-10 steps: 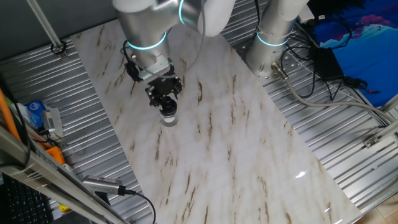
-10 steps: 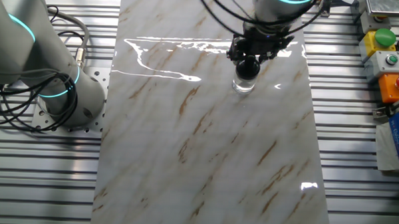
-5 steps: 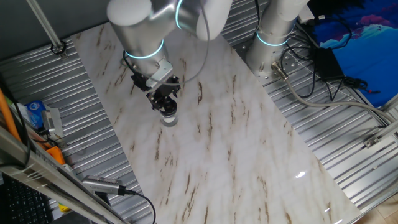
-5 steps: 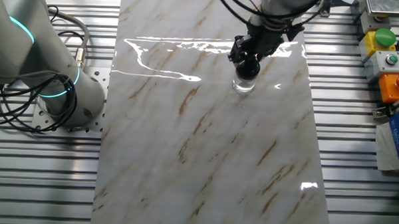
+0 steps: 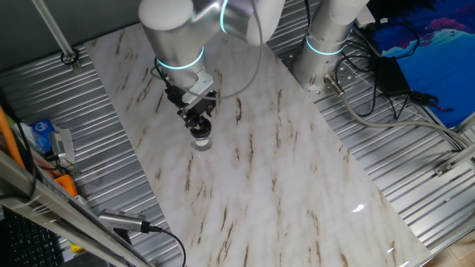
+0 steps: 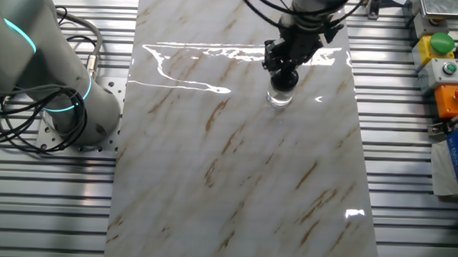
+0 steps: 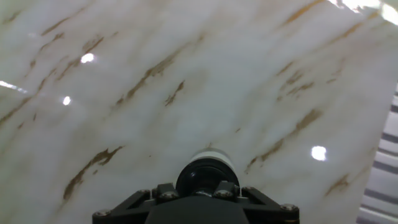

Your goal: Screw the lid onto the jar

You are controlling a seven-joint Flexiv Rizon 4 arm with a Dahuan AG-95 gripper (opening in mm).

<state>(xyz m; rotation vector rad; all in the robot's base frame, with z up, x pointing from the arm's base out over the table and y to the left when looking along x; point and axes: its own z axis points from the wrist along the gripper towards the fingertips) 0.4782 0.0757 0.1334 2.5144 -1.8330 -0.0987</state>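
The small clear glass jar (image 5: 201, 142) stands upright on the marble tabletop (image 5: 282, 193), toward its far left part. The black lid (image 5: 199, 131) sits on top of the jar. My gripper (image 5: 199, 127) points straight down and is shut on the lid from both sides. In the other fixed view the jar (image 6: 279, 97) shows below the lid (image 6: 284, 80), with the gripper (image 6: 284, 75) over it. In the hand view the lid (image 7: 207, 175) sits between the fingers, a pale band of the jar (image 7: 209, 154) shows just beyond it, and the gripper (image 7: 199, 190) hides the rest.
My own arm's base (image 5: 327, 43) stands off the table's edge, also visible as the base (image 6: 71, 100) in the other fixed view. Cables (image 5: 375, 81) lie beside it. A button box (image 6: 443, 66) and a blue packet (image 6: 454, 165) sit on the ribbed metal surface.
The gripper and wrist have turned about the vertical axis while staying on the lid. The jar has kept its place on the table.
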